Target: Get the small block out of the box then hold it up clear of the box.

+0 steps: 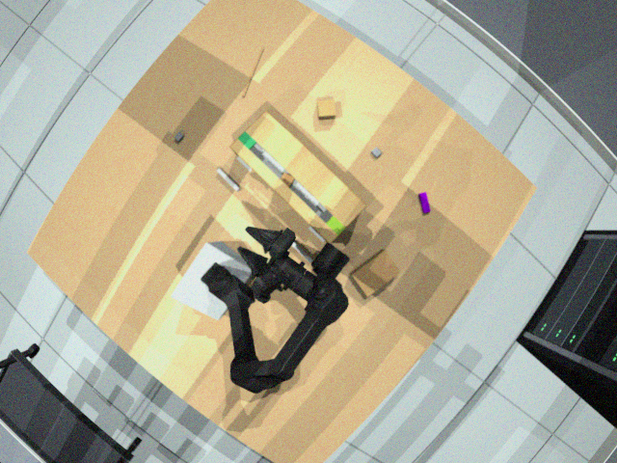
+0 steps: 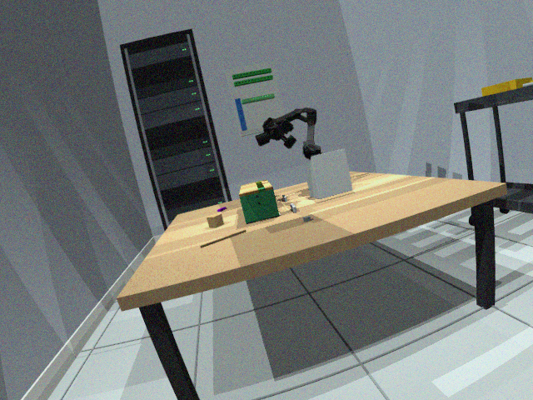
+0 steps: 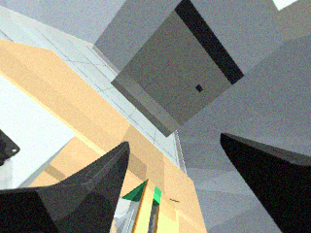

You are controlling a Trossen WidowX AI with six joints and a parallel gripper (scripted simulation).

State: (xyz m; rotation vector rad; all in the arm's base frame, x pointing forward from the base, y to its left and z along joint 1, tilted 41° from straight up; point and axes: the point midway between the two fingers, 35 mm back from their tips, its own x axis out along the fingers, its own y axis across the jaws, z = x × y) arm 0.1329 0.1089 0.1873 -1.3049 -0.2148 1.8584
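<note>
The box (image 1: pixel 304 151) (image 2: pixel 259 210) (image 3: pixel 169 220) stands on the table, with a pale wooden top and a dark green end wall in the exterior view. A long slot in its top runs between a green patch (image 1: pixel 246 140) and a lime patch (image 1: pixel 335 225). A small orange-brown block (image 1: pixel 287 177) shows about midway along the slot; its exact seat on the shelf is hard to tell. My gripper (image 1: pixel 245 240) (image 3: pixel 174 142) is open and empty, raised above the table on the box's front side, apart from the box. In the wrist view the block is not visible.
A pale pedestal stands under the arm's base. A brown block (image 1: pixel 376 274) lies beyond the lime end. A wooden cube (image 1: pixel 326 108) (image 2: pixel 214 221), purple block (image 1: pixel 423 203) (image 2: pixel 221 209), thin stick (image 1: pixel 253 71) (image 2: pixel 222 238) and silver bar (image 1: pixel 228 179) surround the box.
</note>
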